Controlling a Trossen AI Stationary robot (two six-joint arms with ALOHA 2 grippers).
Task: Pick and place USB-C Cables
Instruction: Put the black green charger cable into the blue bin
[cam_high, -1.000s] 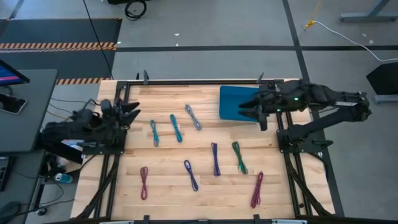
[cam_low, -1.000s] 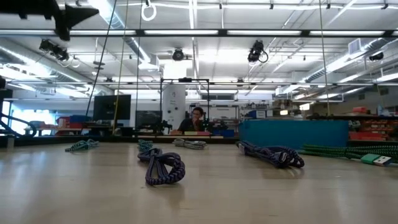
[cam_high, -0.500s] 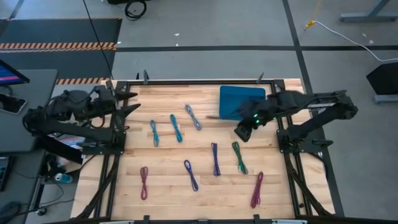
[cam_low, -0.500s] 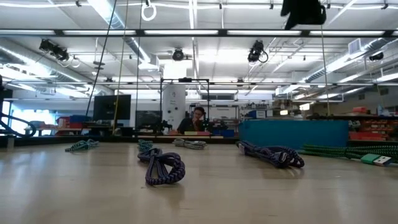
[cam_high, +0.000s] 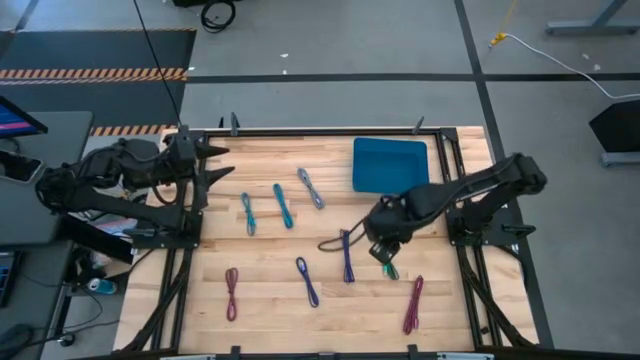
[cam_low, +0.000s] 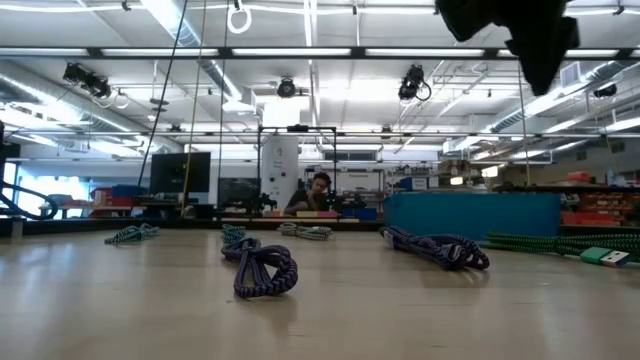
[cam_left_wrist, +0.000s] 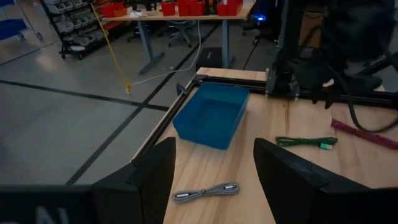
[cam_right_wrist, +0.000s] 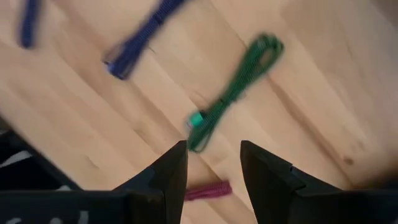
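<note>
The right gripper (cam_high: 383, 250) is hanging above the green USB-C cable (cam_high: 386, 256) near the middle-right of the worktop (cam_high: 270, 270), its fingers (cam_right_wrist: 166, 174) spread apart with nothing between them. In the right wrist view the green cable's lower end is lying just ahead of the gap between the fingers, which suggests the arm is lining up to straddle that folded bundle and pinch it across its narrow width.

The blue bin (cam_high: 389, 164) is sitting at the far edge of the worktop, beyond the green cable, and looks like the likely drop place; it is showing no cable inside.

The other cables are lying spread out and apart from one another, so each can be taken singly:
- the blue-purple cable (cam_high: 346, 255) is just beside the green one
- another blue-purple cable (cam_high: 307, 281) is lying nearer the front
- the magenta cable (cam_high: 413, 304) is at the front right
- the maroon cable (cam_high: 232, 293) is at the front left
- two teal cables (cam_high: 266, 210) and the grey-blue cable (cam_high: 310, 187) are toward the left arm

The left gripper (cam_high: 222, 165) is waiting at the worktop's left edge, fingers (cam_left_wrist: 155, 177) spread wide and empty.
</note>
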